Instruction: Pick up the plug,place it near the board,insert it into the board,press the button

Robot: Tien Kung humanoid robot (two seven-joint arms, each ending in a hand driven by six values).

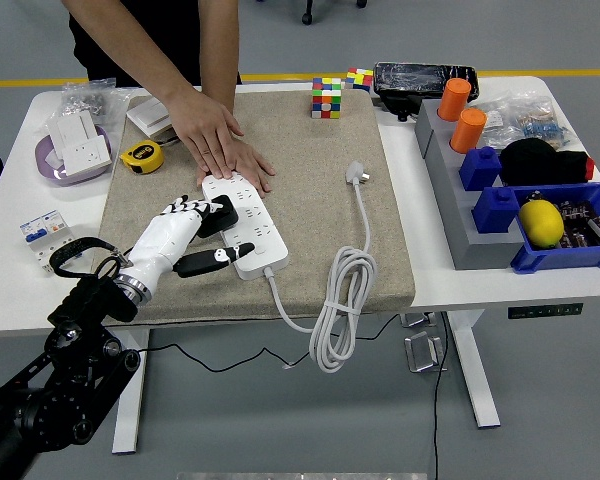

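A white power strip (252,232) lies on the beige mat (310,200), and a person's two hands (220,145) press down on its far end. My left hand (210,232), white with black fingertips, is beside a black plug (219,213). The plug sits on the strip's left side near the middle sockets, with the thumb stretched along the strip's near side. Whether the plug's pins sit in a socket is hidden. The strip's own cord (336,296) coils at the mat's front and ends in a white plug (356,173).
A yellow tape measure (140,156) and a purple tray (52,160) of white sockets lie at the left. Colour cubes (326,97) sit at the mat's far edge. Grey blocks (458,210) with orange and blue pieces and a blue bin (580,250) fill the right side.
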